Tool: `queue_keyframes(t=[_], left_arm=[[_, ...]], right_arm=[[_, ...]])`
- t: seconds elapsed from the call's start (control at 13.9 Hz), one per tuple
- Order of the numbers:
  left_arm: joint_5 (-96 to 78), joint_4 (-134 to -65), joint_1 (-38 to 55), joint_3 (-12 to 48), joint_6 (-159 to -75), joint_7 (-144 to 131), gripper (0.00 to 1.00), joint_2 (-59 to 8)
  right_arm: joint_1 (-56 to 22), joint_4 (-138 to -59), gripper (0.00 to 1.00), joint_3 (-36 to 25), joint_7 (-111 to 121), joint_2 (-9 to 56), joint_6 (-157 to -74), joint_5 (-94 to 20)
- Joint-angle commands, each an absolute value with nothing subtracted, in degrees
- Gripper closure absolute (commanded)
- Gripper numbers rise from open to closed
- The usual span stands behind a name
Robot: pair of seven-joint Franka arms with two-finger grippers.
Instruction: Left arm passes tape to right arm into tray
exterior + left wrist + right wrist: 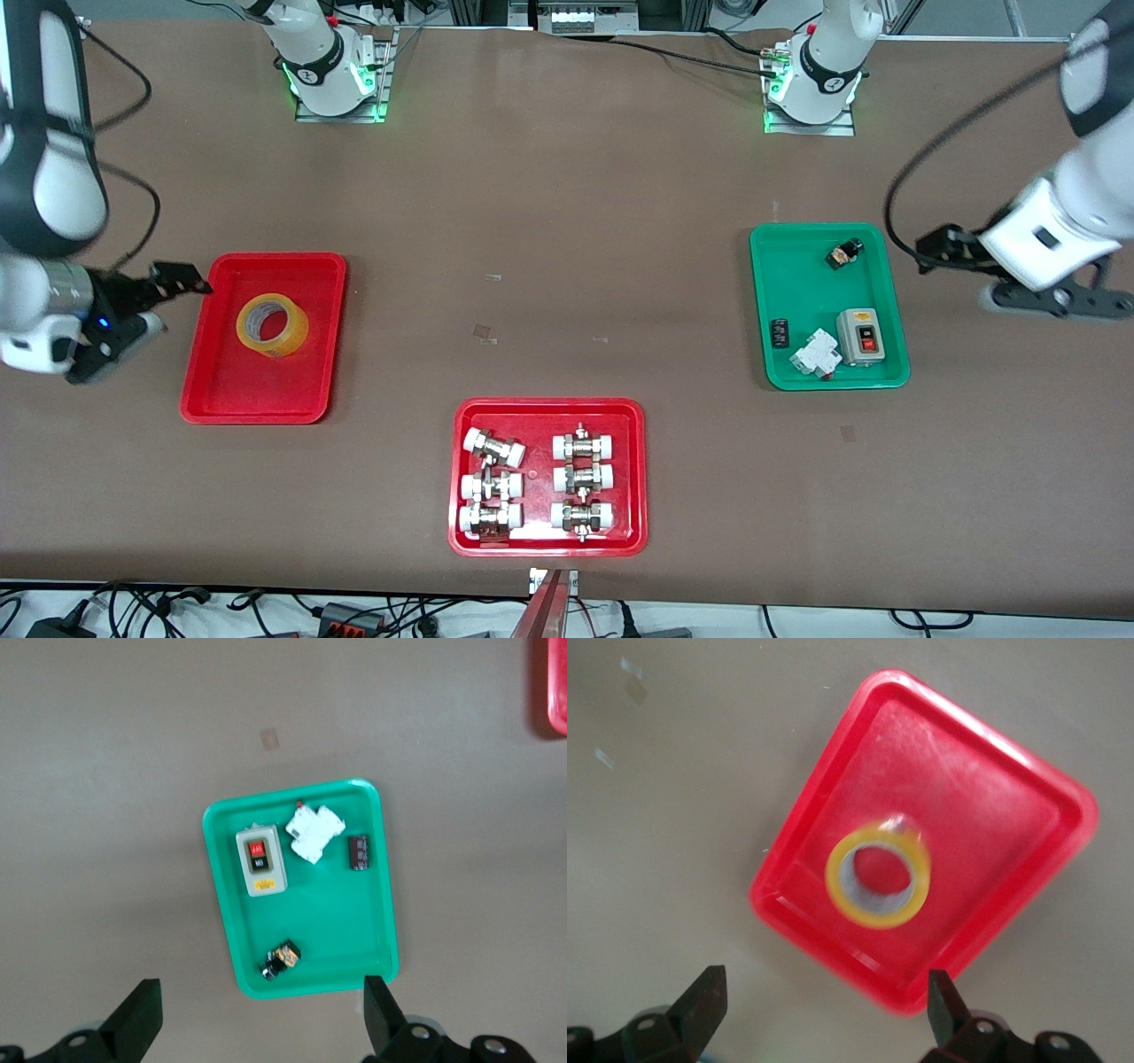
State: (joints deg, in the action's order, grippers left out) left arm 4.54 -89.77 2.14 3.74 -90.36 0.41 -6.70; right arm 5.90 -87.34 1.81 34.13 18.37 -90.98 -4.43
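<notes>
A: Yellowish translucent tape (272,325) lies flat in the red tray (221,390), hole up, a little above the tray's middle in the front view.

B: And which tray is that?

A: The one toward the right arm's end of the brown surface (567,221), at about nine o'clock from the surface's middle. Nothing touches the roll.

B: Where is the right gripper (133,306)?

A: Up in the air just off the tray's edge, over bare surface. Its jaws stand wide apart and hold nothing. In the right wrist view the tray and roll show between the two black fingertips (704,997).

B: The left gripper (1028,275)?

A: Over the surface at the left arm's end, beside the green tray (771,292), around three o'clock from the middle. Its jaws gape too, with nothing between them, and that arm is moving.

B: What sits in the green tray?

A: A grey switch box (861,337) with a red and a black button, a white breaker (815,354), a small black block (780,332) and a black-and-gold part (844,253).

B: Anything else?

A: A second red tray (549,409), at six o'clock and nearest the front camera, holds six white-capped metal fittings (582,483) in two columns.
</notes>
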Motion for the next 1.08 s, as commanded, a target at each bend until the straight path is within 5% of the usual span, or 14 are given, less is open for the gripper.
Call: queue_keyframes(t=[0.0, 0.36, 0.65, 1.01], left_arm=[[3.78, -97.64, -0.35, 4.39, -92.99, 1.41, 0.00, -1.06], [4.83, -92.91, -0.35, 5.36, -92.29, 0.44, 0.00, -2.89], [3.25, -92.29, -0.53, 5.45, -88.95, -1.66, 0.00, -2.29], [2.37, -92.37, -0.44, 5.89, -89.29, -4.48, 0.00, -2.02]], right_arm=[[3.52, -89.03, 0.00, 2.02, 18.53, 12.32, -86.94, -2.99], [-1.48, -89.56, 0.00, 2.20, 0.38, 3.62, -83.85, -1.49], [-3.16, -97.10, 0.00, 2.20, -4.05, -4.90, -88.31, -0.79], [-2.55, -91.16, 0.00, 1.76, -3.86, -1.76, -85.09, 0.09]])
